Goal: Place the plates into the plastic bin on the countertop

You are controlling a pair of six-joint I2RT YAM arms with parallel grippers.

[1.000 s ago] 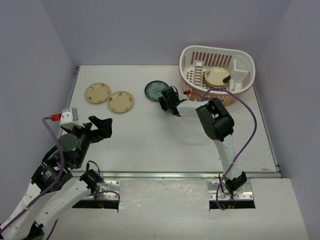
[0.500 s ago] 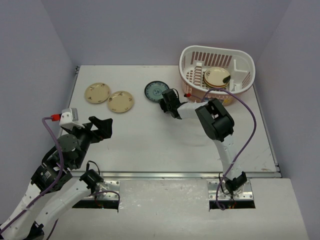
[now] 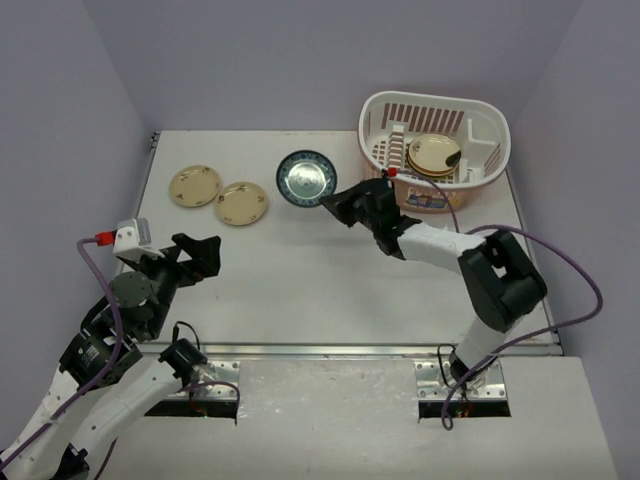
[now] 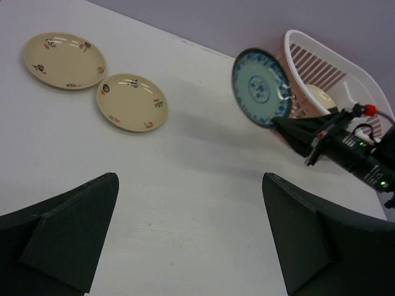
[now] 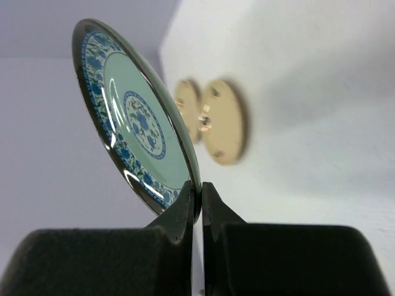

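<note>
My right gripper is shut on the rim of a blue patterned plate and holds it above the countertop, left of the plastic bin. The plate also shows tilted up in the right wrist view and in the left wrist view. Two cream floral plates lie flat at the back left. The bin holds a stack of plates with a cream one on top. My left gripper is open and empty over the near left countertop.
Lilac walls close in the back and both sides. A metal strip runs along the countertop's front edge. A purple cable loops beside the right arm.
</note>
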